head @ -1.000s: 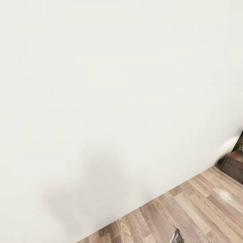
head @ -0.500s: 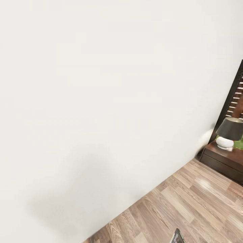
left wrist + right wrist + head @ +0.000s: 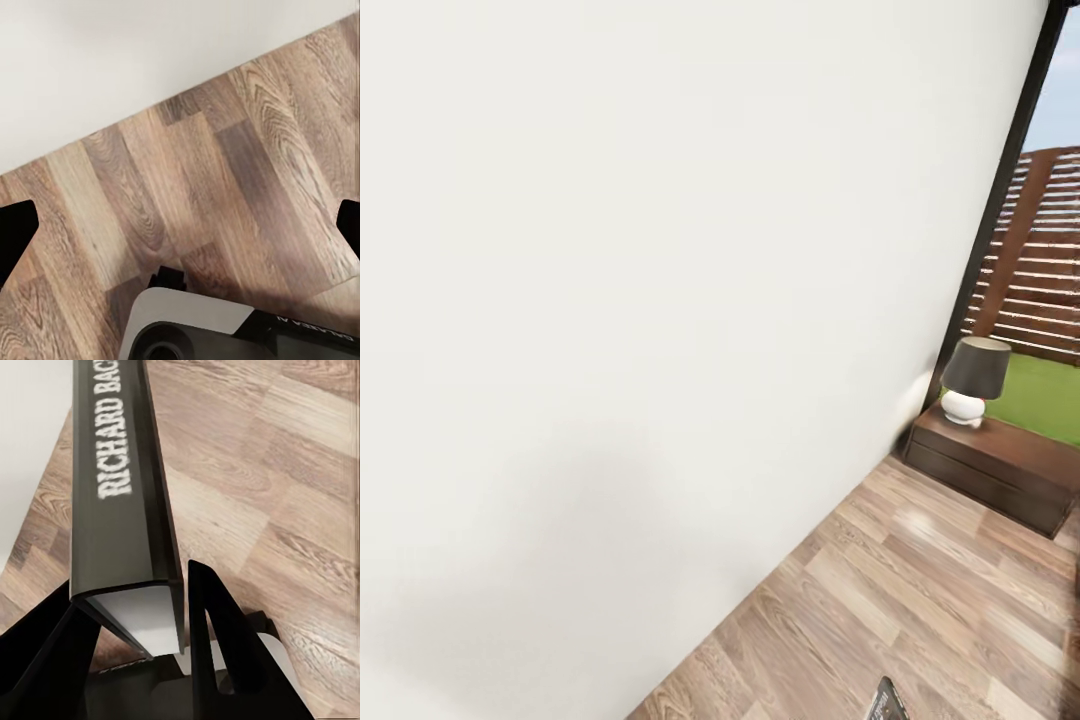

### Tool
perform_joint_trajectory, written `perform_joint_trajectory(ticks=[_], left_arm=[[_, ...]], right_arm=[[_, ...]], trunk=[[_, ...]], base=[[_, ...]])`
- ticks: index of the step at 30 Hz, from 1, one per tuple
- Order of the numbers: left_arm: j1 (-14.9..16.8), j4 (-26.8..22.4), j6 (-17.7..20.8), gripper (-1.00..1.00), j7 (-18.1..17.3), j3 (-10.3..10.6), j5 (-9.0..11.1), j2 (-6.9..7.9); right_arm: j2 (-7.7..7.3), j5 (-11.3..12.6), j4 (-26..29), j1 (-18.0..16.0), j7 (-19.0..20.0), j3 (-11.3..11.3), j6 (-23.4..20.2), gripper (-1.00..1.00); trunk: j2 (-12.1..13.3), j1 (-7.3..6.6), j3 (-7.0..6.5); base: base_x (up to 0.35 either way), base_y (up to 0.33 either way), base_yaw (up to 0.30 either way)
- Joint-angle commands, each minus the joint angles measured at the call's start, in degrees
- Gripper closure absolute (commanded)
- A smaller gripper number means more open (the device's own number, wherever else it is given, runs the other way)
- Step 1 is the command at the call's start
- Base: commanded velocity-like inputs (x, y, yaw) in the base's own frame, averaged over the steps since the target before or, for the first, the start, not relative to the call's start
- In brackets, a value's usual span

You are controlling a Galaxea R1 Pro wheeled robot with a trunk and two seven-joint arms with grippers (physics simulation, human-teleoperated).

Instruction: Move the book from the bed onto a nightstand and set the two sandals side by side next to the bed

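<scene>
The book (image 3: 124, 487) stands on edge between the fingers of my right gripper (image 3: 135, 611), which is shut on it; its dark spine shows white lettering. A corner of the book (image 3: 884, 702) pokes up at the bottom edge of the head view. My left gripper (image 3: 180, 225) is open over bare wood-plank floor (image 3: 225, 150), with its black fingertips (image 3: 15, 229) far apart. The bed and the sandals are out of view. A low dark brown cabinet (image 3: 985, 470) stands at the far right; I cannot tell whether it is a nightstand.
A white wall (image 3: 660, 300) runs close along my left, meeting the plank floor (image 3: 920, 600). A lamp (image 3: 972, 380) with a dark shade and white base sits on the cabinet. Behind it is a dark-framed window (image 3: 1050, 250) showing a slatted fence and grass.
The head view has swung to the right: the cabinet, lamp and window have slid in from the right edge. The book stays in my right gripper.
</scene>
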State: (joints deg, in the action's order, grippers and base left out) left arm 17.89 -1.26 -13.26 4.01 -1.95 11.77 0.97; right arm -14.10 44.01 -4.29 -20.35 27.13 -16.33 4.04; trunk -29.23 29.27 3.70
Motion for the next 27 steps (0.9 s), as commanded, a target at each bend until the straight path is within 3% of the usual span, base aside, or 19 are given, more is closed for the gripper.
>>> perform_joint_trajectory(ticks=[1,23,27], left_arm=[[0.0,0.0,-0.2,-1.00,0.0,-0.2,0.1,0.00],[0.0,0.0,-0.2,-1.00,0.0,-0.2,0.0,0.00],[0.0,0.0,-0.2,-1.00,0.0,-0.2,0.1,0.00]], right_arm=[[0.03,0.4,-0.3,-0.1,0.4,-0.5,0.4,1.00],[0.03,0.4,-0.3,-0.1,0.4,-0.5,0.4,1.00],[0.03,0.4,-0.3,-0.1,0.4,-0.5,0.4,1.00]], trunk=[[-0.1,0.03,0.11],[-0.1,0.03,0.11],[-0.1,0.03,0.11]], base=[[0.012,0.003,-0.300],[0.001,0.000,-0.300],[0.197,0.000,-0.300]])
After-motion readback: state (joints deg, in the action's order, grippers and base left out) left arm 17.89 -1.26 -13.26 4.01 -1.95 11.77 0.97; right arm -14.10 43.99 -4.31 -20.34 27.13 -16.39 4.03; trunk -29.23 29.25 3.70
